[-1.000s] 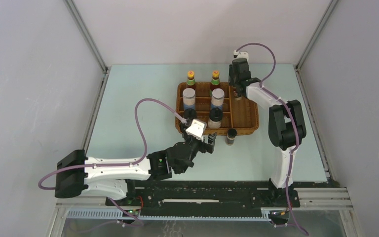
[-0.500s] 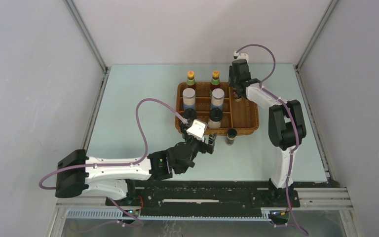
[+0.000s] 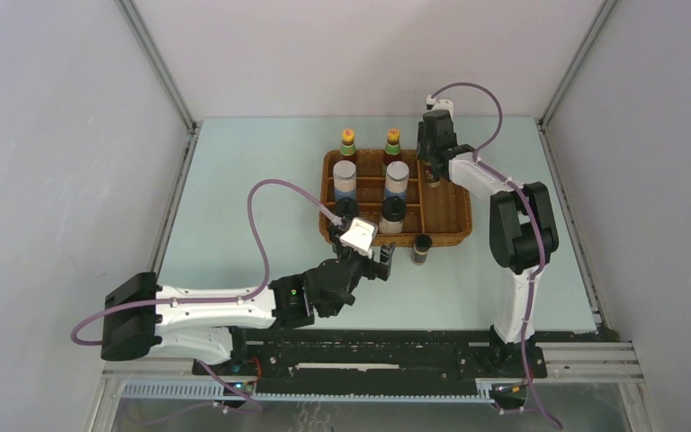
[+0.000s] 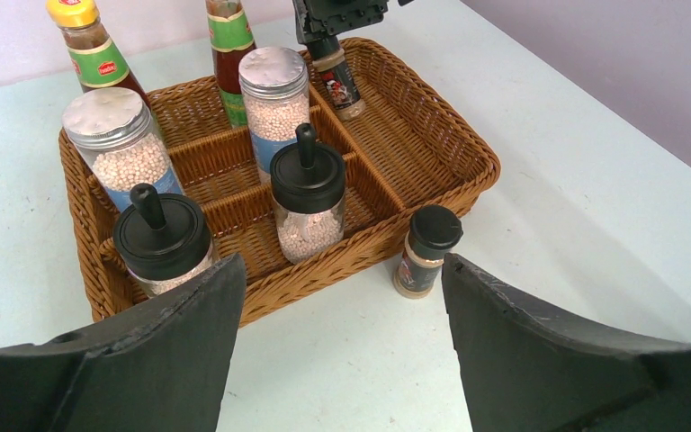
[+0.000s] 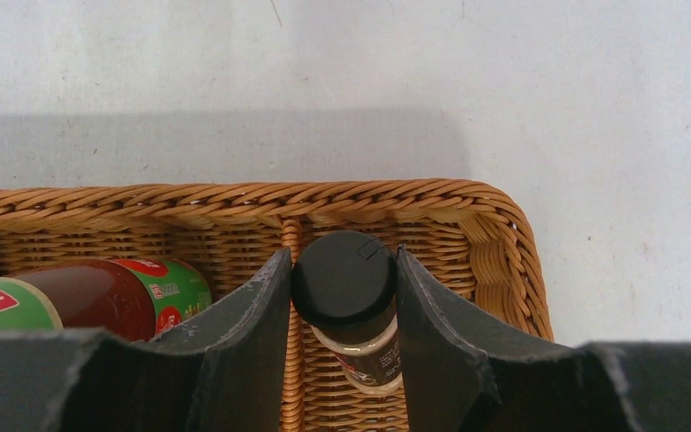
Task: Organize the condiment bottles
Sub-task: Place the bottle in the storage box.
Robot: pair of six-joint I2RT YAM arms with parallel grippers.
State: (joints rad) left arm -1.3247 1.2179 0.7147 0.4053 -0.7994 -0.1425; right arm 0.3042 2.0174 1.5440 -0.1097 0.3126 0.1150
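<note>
The right claw (image 5: 343,301) is closed narrowly on a tiny dark spice bottle (image 4: 339,88), one finger on each side of its black cap. The bottle hangs slightly tilted in the far right compartment of the wicker tray (image 4: 468,153); whether its base touches the weave cannot be told. Just left of this claw, past a divider, stand two dark sauce bottles with green labels (image 3: 348,144) (image 3: 393,142).

The left claw (image 4: 342,265) is spread wide and holds nothing, hovering high over the pale table (image 4: 594,225) by the tray's near rim. Ahead of it and slightly right, the second tiny dark bottle (image 4: 423,252) stands upright on the table, just outside the tray wall. Straight ahead, inside the tray, is one white black-capped jar (image 4: 306,193), with its twin (image 4: 162,243) to the left. Beyond these stand two silver-topped shakers (image 4: 274,94) (image 4: 117,135), each in its own compartment.
</note>
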